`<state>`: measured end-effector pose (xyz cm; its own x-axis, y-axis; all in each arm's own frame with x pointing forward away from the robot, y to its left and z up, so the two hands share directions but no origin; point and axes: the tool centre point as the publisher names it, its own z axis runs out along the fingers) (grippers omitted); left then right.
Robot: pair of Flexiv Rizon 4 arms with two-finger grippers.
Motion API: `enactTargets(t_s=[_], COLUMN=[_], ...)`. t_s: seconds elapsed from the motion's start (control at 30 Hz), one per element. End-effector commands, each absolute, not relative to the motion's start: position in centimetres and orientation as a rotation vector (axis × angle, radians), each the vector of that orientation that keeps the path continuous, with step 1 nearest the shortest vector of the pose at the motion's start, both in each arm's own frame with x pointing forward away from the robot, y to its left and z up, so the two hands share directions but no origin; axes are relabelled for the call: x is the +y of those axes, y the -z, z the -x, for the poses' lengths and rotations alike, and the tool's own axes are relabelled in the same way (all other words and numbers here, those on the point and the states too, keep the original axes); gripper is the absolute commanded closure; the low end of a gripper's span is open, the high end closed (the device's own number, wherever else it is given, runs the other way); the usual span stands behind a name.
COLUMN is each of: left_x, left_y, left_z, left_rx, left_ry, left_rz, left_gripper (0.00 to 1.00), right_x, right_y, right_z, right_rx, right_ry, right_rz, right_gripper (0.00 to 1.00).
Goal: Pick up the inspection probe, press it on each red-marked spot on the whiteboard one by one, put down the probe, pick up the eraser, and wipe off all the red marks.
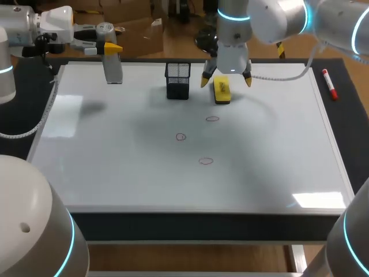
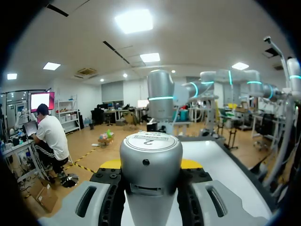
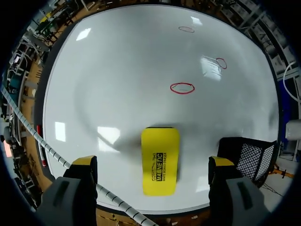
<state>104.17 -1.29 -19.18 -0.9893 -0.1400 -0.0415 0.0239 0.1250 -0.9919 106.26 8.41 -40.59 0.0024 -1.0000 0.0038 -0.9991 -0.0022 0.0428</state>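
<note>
My left gripper (image 1: 110,47) is shut on the grey cylindrical inspection probe (image 1: 113,68) and holds it in the air over the whiteboard's (image 1: 115,173) far left corner. In the left wrist view the probe (image 2: 150,155) fills the gap between the fingers of the left gripper (image 2: 150,165). My right gripper (image 1: 226,79) hangs open just above the yellow eraser (image 1: 221,90), one finger on each side and neither touching it. The eraser (image 3: 160,160) lies flat under the right gripper (image 3: 153,163). Three red circles (image 1: 213,119) (image 1: 181,137) (image 1: 206,161) mark the middle of the board.
A black mesh basket (image 1: 177,79) stands just left of the eraser, close to my right gripper's finger. A red marker (image 1: 330,84) lies off the board's far right edge. A coiled cable (image 3: 51,153) runs beside the right gripper.
</note>
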Motion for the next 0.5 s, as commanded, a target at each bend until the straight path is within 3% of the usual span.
enactTargets(t_s=[0.03,0.5], left_x=[-1.2,-1.2], left_y=[19.1,19.1], left_z=[-104.2,-104.2], left_rx=[2.26,2.26], left_ry=[1.998,1.998], left_rz=[0.115,0.115], left_gripper=[1.0,1.0], right_x=[8.9,8.9], right_y=[41.1,42.4], right_z=[-106.7,-107.6], right_rx=[-2.179,-2.207], right_ry=[0.027,0.098], right_rz=[-2.203,-2.196], right_gripper=[0.0,0.0])
